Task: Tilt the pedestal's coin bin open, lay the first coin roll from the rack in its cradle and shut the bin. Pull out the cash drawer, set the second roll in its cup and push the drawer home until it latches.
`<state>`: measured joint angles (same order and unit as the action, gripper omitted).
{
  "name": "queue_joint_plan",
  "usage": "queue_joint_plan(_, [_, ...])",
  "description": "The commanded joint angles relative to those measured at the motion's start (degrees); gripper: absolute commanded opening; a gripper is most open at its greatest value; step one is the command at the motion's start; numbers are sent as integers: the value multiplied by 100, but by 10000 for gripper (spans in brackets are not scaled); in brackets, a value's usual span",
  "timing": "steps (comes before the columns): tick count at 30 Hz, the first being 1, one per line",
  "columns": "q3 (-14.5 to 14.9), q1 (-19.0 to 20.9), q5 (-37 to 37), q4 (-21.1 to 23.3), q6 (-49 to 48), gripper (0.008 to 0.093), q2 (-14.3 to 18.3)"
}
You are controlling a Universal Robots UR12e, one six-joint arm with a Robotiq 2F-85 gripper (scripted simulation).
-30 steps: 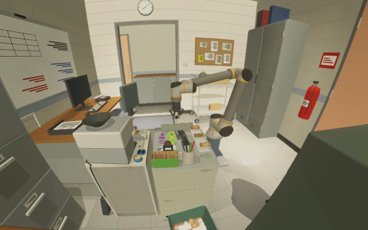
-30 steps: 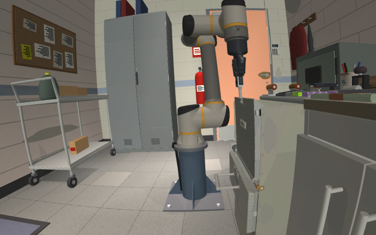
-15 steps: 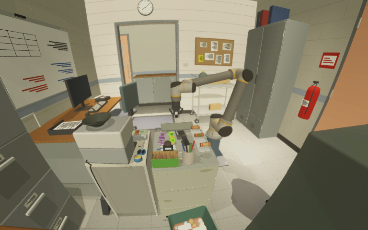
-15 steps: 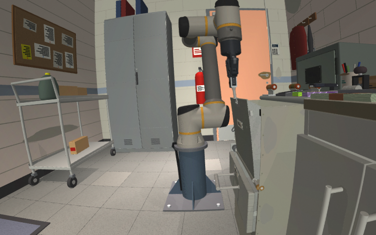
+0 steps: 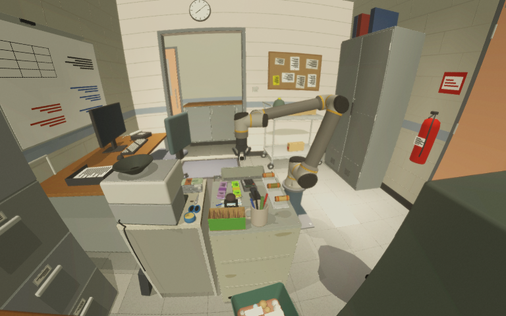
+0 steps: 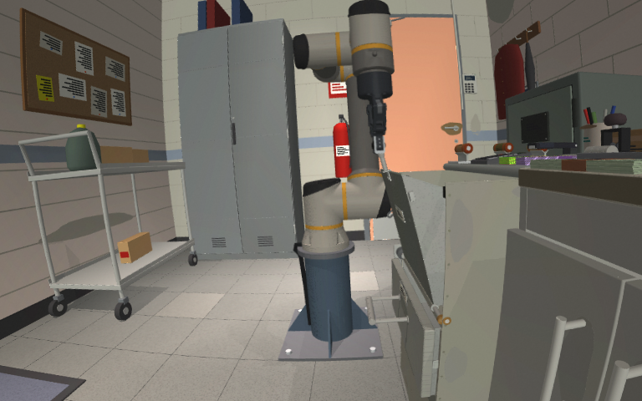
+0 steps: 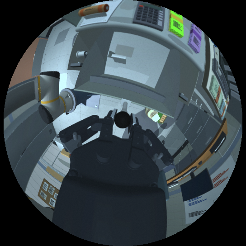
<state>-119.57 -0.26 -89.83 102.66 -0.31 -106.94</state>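
The coin bin's knob (image 7: 123,119) sits between my fingers, and my gripper (image 7: 122,119) is closed on it. The knob stands on a thin stem at the top edge of the coin bin (image 6: 411,222). The bin's front panel is tilted outward from the grey pedestal (image 6: 473,265), with its top leaning toward the arm's base. My gripper (image 6: 380,150) points down above that top edge. Three orange coin rolls lie on the rack (image 5: 275,185) on the pedestal top. The cash drawer (image 6: 416,317) is below the bin, with a bar handle (image 6: 384,309).
A pen cup (image 5: 259,214) and a green card box (image 5: 226,218) stand at the near end of the pedestal top. A calculator (image 7: 149,14) and coloured note pads (image 7: 176,23) lie beside the rack. The arm's base column (image 6: 327,293) stands close to the drawer handle.
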Motion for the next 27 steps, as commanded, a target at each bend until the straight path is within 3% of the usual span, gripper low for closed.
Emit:
queue_joint_plan(1, [-8, -37, -17, 6, -32, 80, -10])
queue_joint_plan(27, [-410, -916, -17, 273, -911, 80, -144])
